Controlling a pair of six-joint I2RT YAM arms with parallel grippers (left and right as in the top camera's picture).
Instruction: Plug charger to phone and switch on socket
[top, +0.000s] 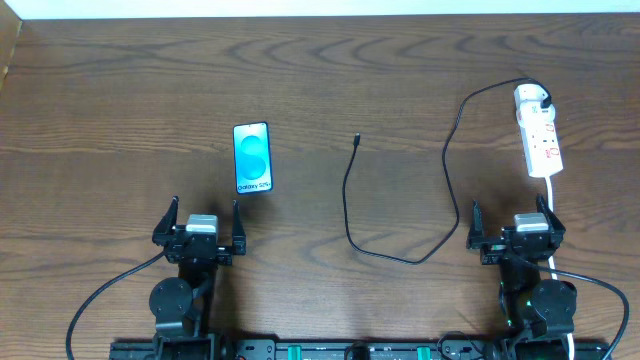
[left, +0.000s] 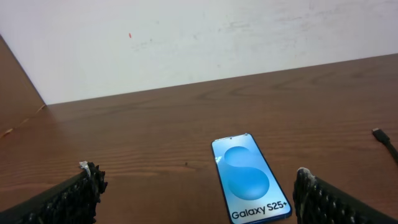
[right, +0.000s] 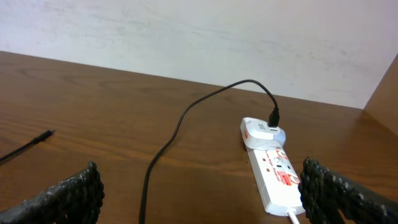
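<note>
The phone (top: 252, 157) (left: 250, 177) lies flat, screen up and lit cyan-blue, left of the table's middle. My left gripper (top: 204, 225) (left: 196, 199) stands open just nearer than it, nothing between its fingers. The charger's black cable (top: 347, 210) (right: 168, 146) loops across the table's middle, its connector tip (top: 356, 138) (right: 45, 134) (left: 377, 132) lying free. The cable's white plug adapter (top: 530, 96) (right: 262, 132) sits in the far end of the socket (top: 541, 138) (right: 277, 177), a white power strip at right. My right gripper (top: 512, 226) (right: 199, 199) is open and empty, on the near side of the strip.
The strip's white cord (top: 553, 195) runs back toward the right arm's base. A white wall (right: 199, 37) stands behind the table's far edge. A wooden side panel (left: 15, 87) borders the left.
</note>
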